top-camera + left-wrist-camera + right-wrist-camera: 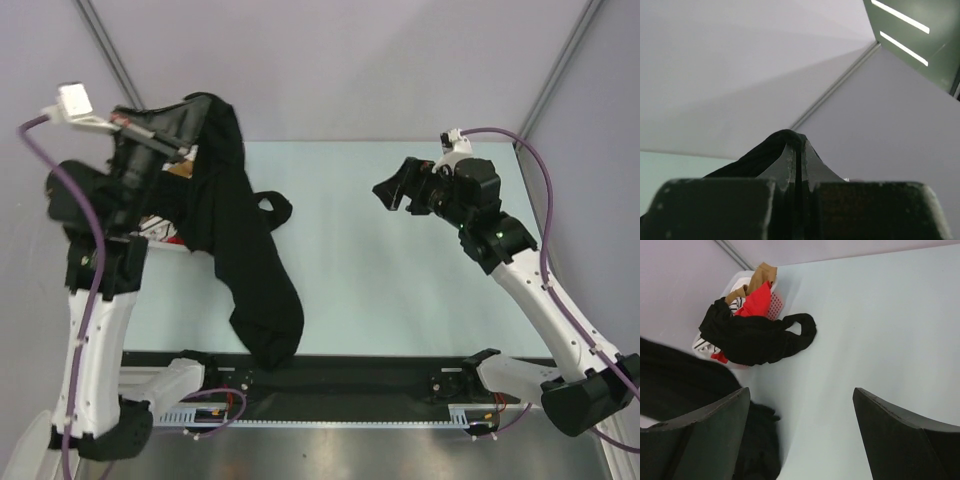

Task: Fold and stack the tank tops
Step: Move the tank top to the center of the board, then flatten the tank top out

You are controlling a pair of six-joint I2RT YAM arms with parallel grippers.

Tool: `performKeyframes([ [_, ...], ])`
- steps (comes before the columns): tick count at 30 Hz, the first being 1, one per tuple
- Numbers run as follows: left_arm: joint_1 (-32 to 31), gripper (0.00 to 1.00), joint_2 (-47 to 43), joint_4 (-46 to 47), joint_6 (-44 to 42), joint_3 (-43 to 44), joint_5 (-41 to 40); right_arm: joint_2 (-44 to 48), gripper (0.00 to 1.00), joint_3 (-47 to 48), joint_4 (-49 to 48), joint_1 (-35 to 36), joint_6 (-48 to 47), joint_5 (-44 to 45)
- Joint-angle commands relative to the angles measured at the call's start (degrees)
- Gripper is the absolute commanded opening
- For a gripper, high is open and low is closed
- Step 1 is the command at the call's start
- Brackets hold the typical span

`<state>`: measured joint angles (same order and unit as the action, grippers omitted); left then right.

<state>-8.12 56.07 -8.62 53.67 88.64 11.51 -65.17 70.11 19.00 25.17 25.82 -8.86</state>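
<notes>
My left gripper (190,150) is raised high at the far left and is shut on the top of the large black tank top (255,270). The top hangs down in a long drape, and its lower end rests near the table's front edge. In the left wrist view the fingers (790,160) pinch black cloth (755,157). The red tank top (759,300) lies in the white basket (777,302). Black cloth with a strap loop (802,322) spills from the basket; I cannot tell whether it is the same garment. My right gripper (392,190) (800,392) is open and empty above the table's middle.
The basket also holds tan and striped clothes (762,275) and stands at the far left against the wall, mostly hidden behind my left arm in the top view. The pale table (400,290) stretches to the right of the hanging cloth.
</notes>
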Motion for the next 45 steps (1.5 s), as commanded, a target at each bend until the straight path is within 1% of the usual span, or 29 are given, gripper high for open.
performKeyframes([
  [1,-9.3,0.00,5.5,4.4,-6.0,3.2,-6.8,2.2,0.90,-2.2,-0.4,-0.7,-1.7,1.1],
  [2,-10.9,0.00,6.5,5.2,-6.4,2.9,-7.7,2.7,0.90,-2.6,-0.4,-0.9,-1.7,1.3],
  [3,-15.0,0.00,7.5,6.1,-7.0,1.5,-9.4,3.2,0.90,-3.0,-0.3,-1.2,-1.6,1.7],
  [5,-19.7,0.00,8.5,8.2,-9.9,0.1,-16.1,4.5,0.90,-3.6,0.2,-1.6,-1.7,2.8],
  [6,-24.6,0.00,10.1,8.4,-11.2,-0.1,-17.8,5.0,0.90,-3.6,0.9,-2.1,-2.0,3.2],
  [8,-29.2,0.00,12.7,8.4,-14.3,0.9,-21.7,5.8,0.89,-3.5,2.1,-2.5,-2.5,4.9],
  [9,-33.1,0.00,16.1,8.4,-14.9,2.2,-22.1,6.3,0.89,-3.6,3.1,-2.8,-3.0,5.6],
  [11,-36.2,0.00,20.2,8.4,-15.4,3.6,-22.8,8.4,0.88,-4.4,4.3,-3.0,-3.0,8.8],
  [14,-43.0,0.00,30.6,11.1,-15.0,5.6,-22.8,12.6,0.86,-7.4,4.7,-3.5,-1.3,18.9],
  [15,-46.9,0.00,32.5,12.2,-15.2,5.6,-23.9,16.5,0.85,-10.1,4.0,-3.6,-0.3,21.4],
  [16,-48.6,0.00,34.6,13.3,-16.3,5.9,-24.0,18.3,0.85,-11.3,3.6,-3.9,0.0,25.5],
  [17,-49.8,0.03,36.7,12.8,-17.0,7.0,-23.9,19.9,0.85,-12.4,3.1,-4.4,0.4,27.4],
  [18,-50.5,0.13,41.4,10.5,-17.4,11.5,-23.1,22.2,0.85,-13.2,3.1,-4.7,0.7,30.1],
  [19,-50.4,0.40,43.9,6.8,-17.0,14.8,-23.4,22.6,0.86,-13.1,3.5,-5.0,1.0,30.7],
  [20,-50.1,0.58,49.1,-3.8,-16.3,18.8,-24.8,22.6,0.86,-12.7,4.2,-5.6,0.7,30.8],
  [21,-48.9,0.71,51.3,-9.3,-15.7,27.5,-26.0,22.5,0.86,-12.3,5.3,-5.7,0.4,30.6],
  [22,-48.1,0.78,53.3,-18.0,-15.8,31.1,-26.7,21.7,0.86,-11.3,6.0,-5.7,-0.2,30.2],
  [23,-47.3,0.81,56.0,-21.2,-16.0,33.9,-27.0,21.3,0.86,-11.1,7.0,-5.8,-0.3,30.1],
  [25,-45.8,1.00,56.3,-25.9,-17.6,35.8,-31.3,21.0,0.86,-11.5,6.8,-6.0,-0.8,29.5],
  [27,-44.2,1.00,55.5,-32.7,-18.0,33.5,-36.3,21.0,0.86,-12.3,6.2,-6.1,-0.8,28.5],
  [29,-42.1,1.00,53.4,-39.3,-15.4,30.2,-40.9,21.0,0.86,-13.8,5.1,-6.1,-0.7,27.7],
  [30,-39.1,1.00,52.4,-39.9,-14.7,24.0,-41.1,20.9,0.86,-14.1,4.9,-6.3,-0.5,27.0],
  [32,-35.5,1.00,49.1,-37.0,-13.4,16.3,-39.3,20.3,0.86,-15.2,4.2,-6.3,-0.3,26.0],
  [33,-31.8,1.00,48.2,-35.4,-13.2,9.7,-38.0,20.1,0.86,-15.5,3.9,-6.3,-0.1,25.2],
  [34,-30.1,1.00,47.6,-32.7,-13.8,7.1,-37.0,19.8,0.86,-15.8,3.8,-6.4,-0.1,24.9],
  [36,-26.4,1.00,47.7,-31.8,-15.2,3.8,-37.6,19.6,0.86,-16.3,3.4,-6.4,0.1,24.1],
  [38,-24.8,1.00,51.0,-32.7,-18.6,4.6,-39.6,19.6,0.86,-16.7,3.3,-6.4,0.1,23.7],
  [40,-23.0,1.00,54.5,-35.7,-21.0,9.0,-41.8,19.7,0.86,-17.1,3.1,-6.4,0.0,22.9],
  [45,-18.3,1.00,67.5,-39.1,-24.2,19.2,-40.7,20.0,0.86,-17.6,3.7,-6.5,0.1,22.0],
])
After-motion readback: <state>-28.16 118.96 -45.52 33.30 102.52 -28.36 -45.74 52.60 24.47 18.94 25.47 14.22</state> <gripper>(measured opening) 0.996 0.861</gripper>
